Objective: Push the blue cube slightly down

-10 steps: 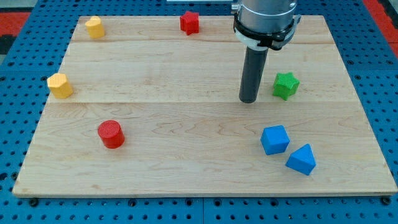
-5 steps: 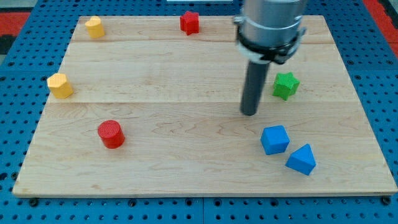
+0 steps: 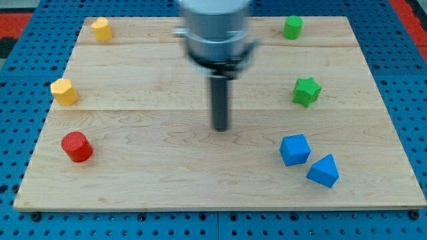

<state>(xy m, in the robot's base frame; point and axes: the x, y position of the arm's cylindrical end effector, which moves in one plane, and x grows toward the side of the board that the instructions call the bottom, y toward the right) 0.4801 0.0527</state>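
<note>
Left of tilted blue cube (image 3: pixel 295 149), my tip (image 3: pixel 221 129).

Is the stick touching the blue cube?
No, my tip sits on bare wood well to the view's left of the blue cube, with a clear gap between them.

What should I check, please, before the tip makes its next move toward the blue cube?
1. Blue cube in plain view: ok.
2. My tip placed above the cube for a downward push: not ok; it sits well to the view's left of the cube, roughly level with its top.
3. Path from tip to above the cube free of blocks: ok, though the green star sits close above.
4. Room below the cube: cannot tell; the blue triangular block lies at its lower right, possibly touching.
</note>
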